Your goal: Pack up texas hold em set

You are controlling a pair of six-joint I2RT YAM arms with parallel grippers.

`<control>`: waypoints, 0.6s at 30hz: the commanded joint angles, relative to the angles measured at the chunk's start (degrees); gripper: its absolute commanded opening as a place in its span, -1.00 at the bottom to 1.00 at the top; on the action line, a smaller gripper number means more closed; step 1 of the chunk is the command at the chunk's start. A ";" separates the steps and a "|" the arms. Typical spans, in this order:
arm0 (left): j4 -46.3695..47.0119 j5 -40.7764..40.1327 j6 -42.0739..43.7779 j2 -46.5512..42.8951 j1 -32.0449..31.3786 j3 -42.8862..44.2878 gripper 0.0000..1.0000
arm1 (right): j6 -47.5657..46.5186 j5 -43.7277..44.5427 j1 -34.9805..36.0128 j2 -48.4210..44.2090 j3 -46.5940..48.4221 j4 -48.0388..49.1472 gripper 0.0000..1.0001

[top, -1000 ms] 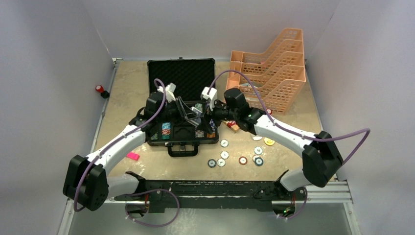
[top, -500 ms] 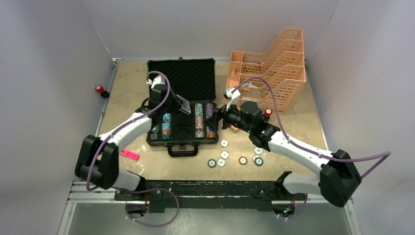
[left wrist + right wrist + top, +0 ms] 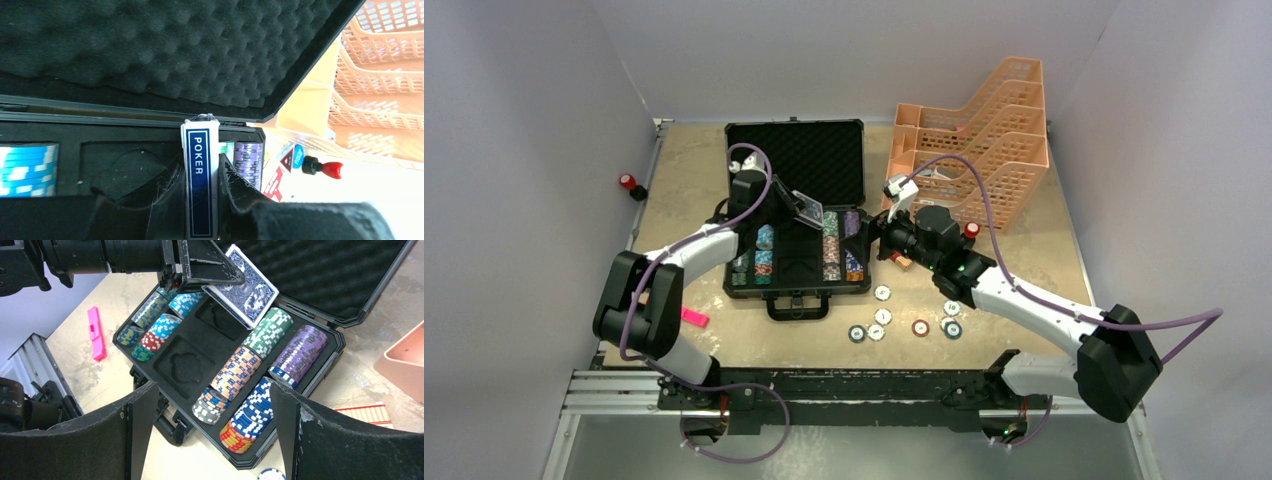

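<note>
Top view: black case [image 3: 809, 160] lies open mid-desk [image 3: 689, 190], chip rows [image 3: 830, 245] in its slots. Loose chips [image 3: 920, 327] on the desk, near-right of the case. Left tool [image 3: 795, 209] above the case, clamped on a card deck [image 3: 809, 211]. Right tool [image 3: 879, 238] at the case's right edge.
Left wrist: deck pinched edge-on between fingers [image 3: 167, 200], "POKER" legible.
Right wrist: own jaws spread wide, holding nothing.

Right claw [image 3: 876, 238] away from the card deck [image 3: 807, 211], out beside the briefcase [image 3: 796, 150]; left claw holding it.
</note>
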 commanded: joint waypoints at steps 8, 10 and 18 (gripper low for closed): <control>-8.89 -5.51 3.25 -7.44 0.30 -0.68 -1.00 | 0.39 4.06 0.19 -0.83 2.54 0.82 0.67; -9.93 -4.96 3.74 -8.23 0.35 -0.52 -1.00 | 0.39 4.18 0.23 -0.32 2.73 0.90 0.67; -8.90 1.40 4.19 -3.99 0.30 0.66 -1.00 | 0.44 4.66 0.19 0.45 3.27 0.60 0.67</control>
